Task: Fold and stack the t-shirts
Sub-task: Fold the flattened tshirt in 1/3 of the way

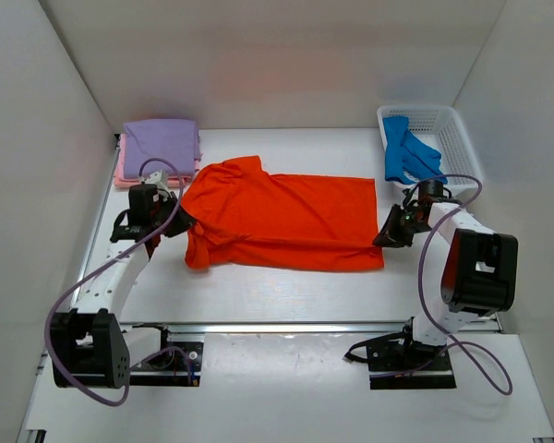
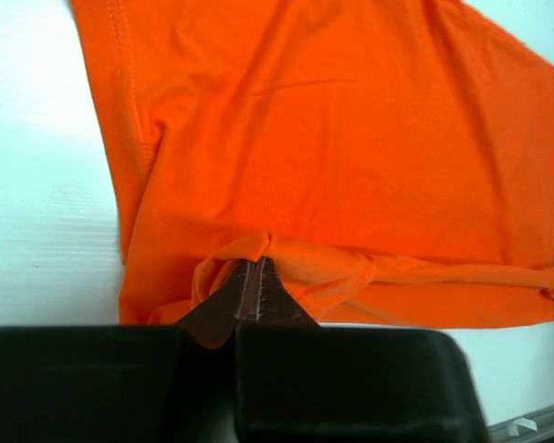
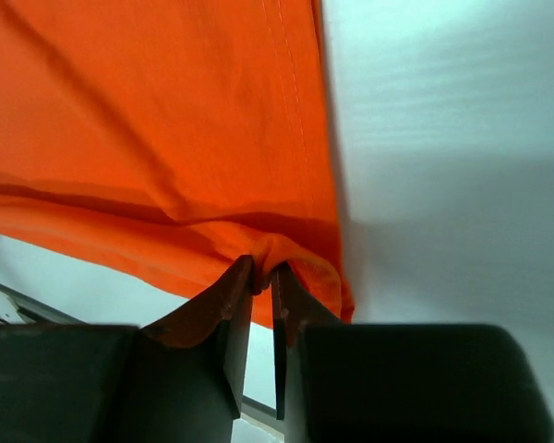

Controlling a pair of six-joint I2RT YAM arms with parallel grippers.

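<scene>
Jaws closed tight on opposite ends of the orange t-shirt (image 1: 286, 221), left gripper (image 2: 256, 268) and right gripper (image 3: 263, 272) hold it spread, seemingly for folding.

A spread shirt (image 1: 286, 221) lies mid-tabletop (image 1: 286, 295). At its ten o'clock sits a stack of shirts (image 1: 162, 148). At two o'clock stands a basket (image 1: 457, 138) with a loose shirt (image 1: 408, 152) inside. The left hand (image 1: 178, 224) pinches the spread shirt's nine o'clock edge, and the right hand (image 1: 385, 238) its four o'clock corner.
</scene>
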